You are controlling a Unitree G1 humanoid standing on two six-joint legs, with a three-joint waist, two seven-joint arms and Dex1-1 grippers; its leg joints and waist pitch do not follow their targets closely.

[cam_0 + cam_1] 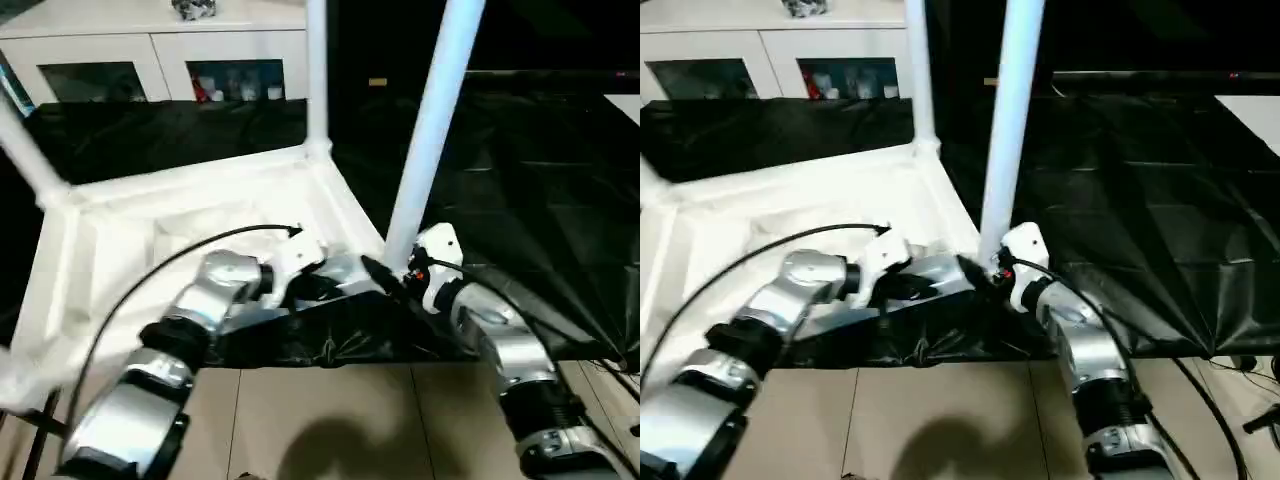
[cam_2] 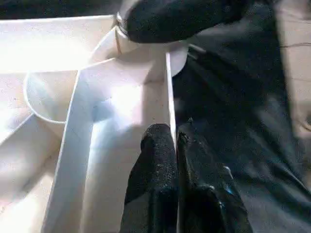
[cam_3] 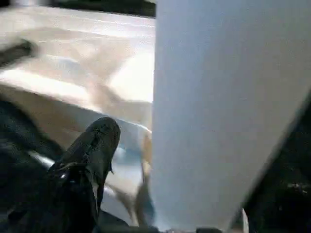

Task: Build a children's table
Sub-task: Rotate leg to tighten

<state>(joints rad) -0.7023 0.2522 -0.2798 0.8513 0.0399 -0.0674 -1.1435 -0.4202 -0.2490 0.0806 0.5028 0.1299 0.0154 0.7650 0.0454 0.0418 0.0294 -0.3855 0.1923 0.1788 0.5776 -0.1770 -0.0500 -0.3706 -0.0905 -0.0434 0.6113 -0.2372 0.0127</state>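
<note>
Left hand (image 2: 176, 145) pinches the tabletop (image 1: 120, 230) rim (near corner) beside a leg (image 1: 432, 130).

surface: black sheet (image 1: 1140, 230) | on it: white top (image 1: 180, 215) upside down | beyond top: cabinet (image 1: 150, 50)

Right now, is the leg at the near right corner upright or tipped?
Tipped: the leg rises from the tabletop's near right corner leaning right, unlike the straighter far leg.
</note>
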